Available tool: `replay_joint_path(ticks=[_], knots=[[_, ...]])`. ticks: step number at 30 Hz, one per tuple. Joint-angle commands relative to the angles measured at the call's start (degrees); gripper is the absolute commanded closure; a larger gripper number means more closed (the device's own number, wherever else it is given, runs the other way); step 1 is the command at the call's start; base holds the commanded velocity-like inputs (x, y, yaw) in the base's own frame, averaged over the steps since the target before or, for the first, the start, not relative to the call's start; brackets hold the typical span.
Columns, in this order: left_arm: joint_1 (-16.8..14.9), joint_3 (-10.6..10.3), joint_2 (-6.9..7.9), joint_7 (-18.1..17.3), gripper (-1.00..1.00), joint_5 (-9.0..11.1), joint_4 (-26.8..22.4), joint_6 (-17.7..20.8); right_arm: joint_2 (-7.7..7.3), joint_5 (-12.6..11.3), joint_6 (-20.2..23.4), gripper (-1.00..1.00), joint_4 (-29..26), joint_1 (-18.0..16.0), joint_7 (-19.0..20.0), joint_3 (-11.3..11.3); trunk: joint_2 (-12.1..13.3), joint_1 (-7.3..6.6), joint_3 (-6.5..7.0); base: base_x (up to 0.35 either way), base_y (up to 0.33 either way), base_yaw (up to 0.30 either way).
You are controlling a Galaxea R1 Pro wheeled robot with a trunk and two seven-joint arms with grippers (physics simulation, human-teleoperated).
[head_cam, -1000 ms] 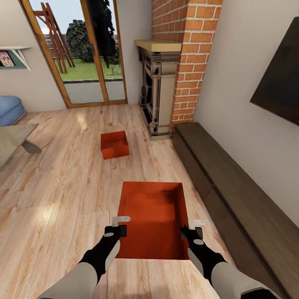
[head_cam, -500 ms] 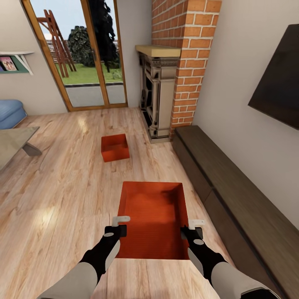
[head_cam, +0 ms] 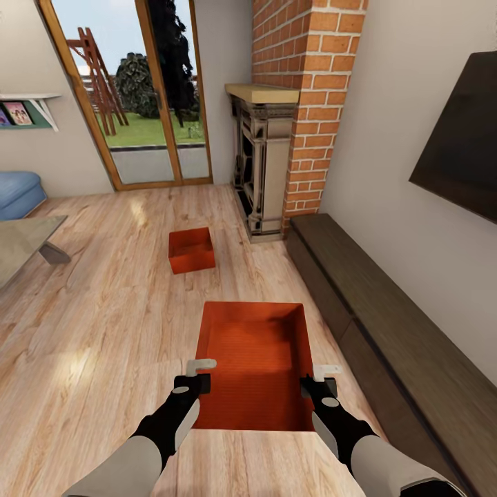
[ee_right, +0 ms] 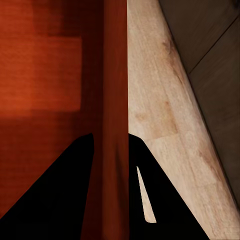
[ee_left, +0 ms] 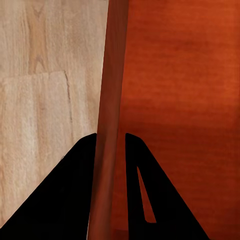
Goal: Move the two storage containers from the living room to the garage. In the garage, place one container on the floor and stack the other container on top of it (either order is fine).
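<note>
We grip the near container (head_cam: 252, 362) by both side walls, left gripper (head_cam: 195, 375) and right gripper (head_cam: 319, 382) fingers clamped; next, carry it to the garage.

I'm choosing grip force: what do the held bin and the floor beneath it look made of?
The held storage container looks like thin matte orange-red plastic: plain slim walls, finely ribbed inside, though this is a render. The left pincer and right pincer each clamp a side wall. The living room floor looks like light, slightly glossy wood planks with grain.

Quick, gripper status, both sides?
Left gripper: shut on the near bin's left wall.
Right gripper: shut on the same bin's right wall.
</note>
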Motion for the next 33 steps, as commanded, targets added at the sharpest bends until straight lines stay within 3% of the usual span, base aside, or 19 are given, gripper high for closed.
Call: replay_joint_path(ticks=[1,16,23,33], knots=[[-0.03,0.61,-0.04,0.57,1.0,-0.82,-1.08,0.42,0.04,-1.2,-0.08,1.0,0.16,0.01,0.04,1.0,-0.04,0.01,0.03,0.0,0.0,0.0],[-0.05,0.61,-0.04,0.57,1.0,-0.79,-1.08,0.42,0.04,-1.2,-0.08,1.0,0.15,0.01,0.04,0.98,-0.04,0.01,1.38,0.0,0.0,0.0],[-0.03,0.54,-0.04,0.57,1.0,0.55,-1.08,0.42,0.04,-1.2,-0.08,1.0,0.15,0.01,0.04,0.87,-0.04,0.01,2.01,0.0,0.0,0.0],[-0.06,0.52,-0.04,0.57,1.0,0.76,-1.08,0.42,0.03,-1.2,-0.32,1.0,0.1,0.01,0.04,0.83,-0.04,0.01,2.5,0.0,0.0,0.0]])
